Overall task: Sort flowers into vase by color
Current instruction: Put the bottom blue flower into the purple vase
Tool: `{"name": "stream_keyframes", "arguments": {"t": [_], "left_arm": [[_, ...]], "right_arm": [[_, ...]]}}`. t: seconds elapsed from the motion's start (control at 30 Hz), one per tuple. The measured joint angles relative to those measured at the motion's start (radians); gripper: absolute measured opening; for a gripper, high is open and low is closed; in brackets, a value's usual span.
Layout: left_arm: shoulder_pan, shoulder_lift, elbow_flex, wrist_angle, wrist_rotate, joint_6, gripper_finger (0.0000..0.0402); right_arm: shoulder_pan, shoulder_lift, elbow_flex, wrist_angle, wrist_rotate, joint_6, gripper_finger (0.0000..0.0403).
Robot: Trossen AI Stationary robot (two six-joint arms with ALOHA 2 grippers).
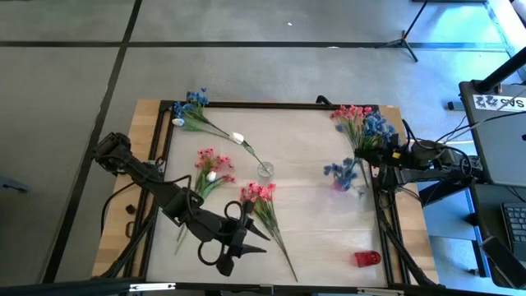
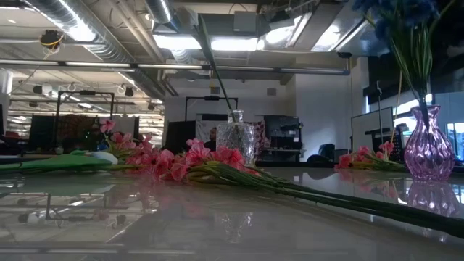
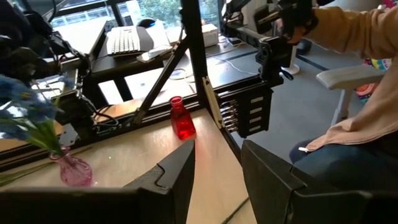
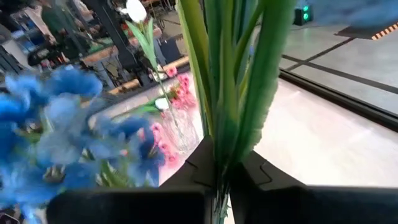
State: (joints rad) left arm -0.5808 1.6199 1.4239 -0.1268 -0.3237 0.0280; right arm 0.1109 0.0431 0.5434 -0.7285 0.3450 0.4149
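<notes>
Right claw [image 4: 219,180] clamped shut; left claw [image 3: 214,171] parted, waiting.

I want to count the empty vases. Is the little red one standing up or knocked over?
Standing up. The red vase sits upright near the table's corner, neck upward, with no flowers in it.

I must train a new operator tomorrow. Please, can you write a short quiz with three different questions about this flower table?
1. True or false: the right gripper is shut on green stems.
2. Which vase holds the white-bud flower? A) clear glass vase B) pink vase C) red vase
3. Fill in: the left gripper, its fingers apart and holding nothing, sits near the table's ____ edge.

Key: 1 true; 2 A; 3 front
</notes>
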Motion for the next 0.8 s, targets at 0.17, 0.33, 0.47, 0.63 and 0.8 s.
{"name": "stream_keyframes", "arguments": {"t": [0.17,0.33,0.47,0.63,0.8], "left_arm": [[0.012,0.000,0.000,0.001,-0.001,-0.001,0.0128],[0.013,0.000,0.000,0.000,-0.001,-0.001,0.0128],[0.013,0.000,0.000,0.000,0.000,-0.003,0.0128],[0.013,0.000,0.000,0.000,0.000,-0.023,0.0128],[0.013,0.000,0.000,0.000,0.000,-0.026,0.0128]], "right_arm": [[0.000,0.002,0.001,-0.004,0.001,0.000,0.0024],[0.000,0.002,0.001,-0.006,0.001,-0.013,0.0024],[0.000,0.002,0.001,-0.006,0.001,-0.030,0.0025],[0.000,0.009,0.001,-0.006,0.002,-0.030,0.0025],[0.000,0.061,0.001,-0.034,0.102,0.031,0.0025]]}}
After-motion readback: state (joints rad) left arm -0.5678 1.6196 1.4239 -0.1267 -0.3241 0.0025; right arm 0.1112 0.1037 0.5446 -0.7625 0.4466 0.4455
